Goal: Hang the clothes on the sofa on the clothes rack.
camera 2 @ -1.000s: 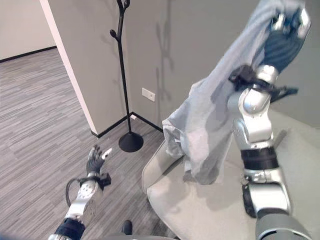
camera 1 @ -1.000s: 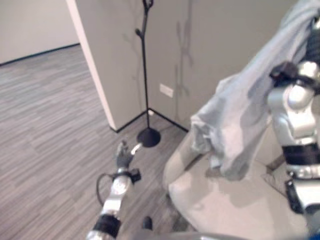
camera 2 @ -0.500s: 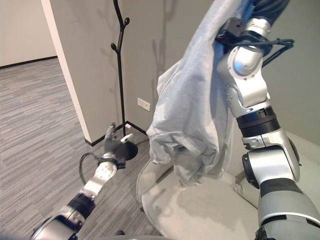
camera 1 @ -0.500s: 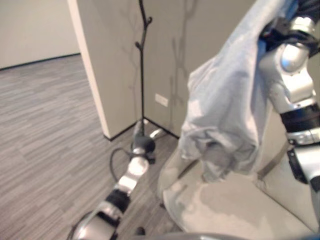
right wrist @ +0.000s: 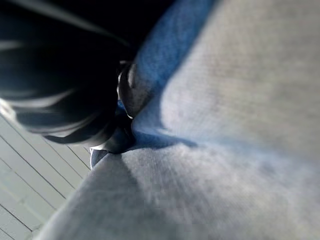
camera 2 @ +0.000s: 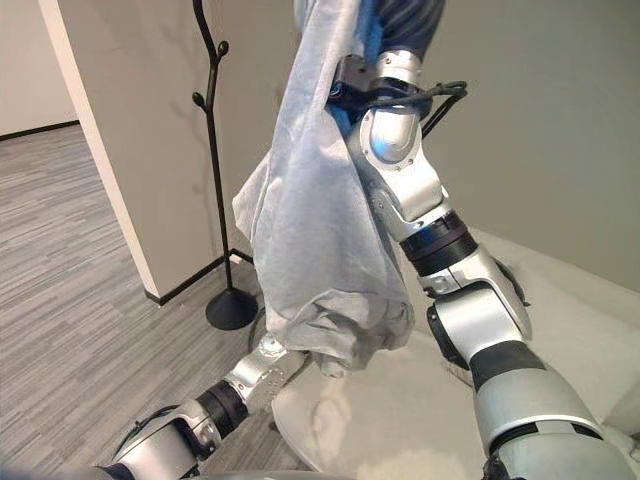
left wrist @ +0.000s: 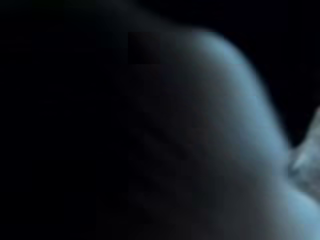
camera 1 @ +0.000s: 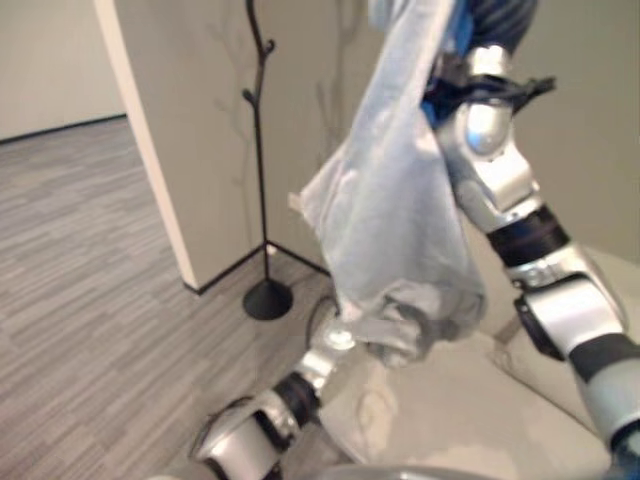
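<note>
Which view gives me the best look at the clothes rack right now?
The right eye view: the black clothes rack shows from its round base up to its pegs, beside the wall corner. The left eye view shows it too, with its top cut off. Both wrist views show cloth or darkness up close.

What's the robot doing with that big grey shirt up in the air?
The robot is trying to hang up clothes. Its right hand has lifted a light grey garment high, fingers curled into the cloth, so it dangles above the pale sofa. Its left arm reaches in under the bunched bottom of the garment, where the left hand is hidden. The black clothes rack stands by the wall, to the left of the cloth, with nothing hanging on the part in view yet.
</note>
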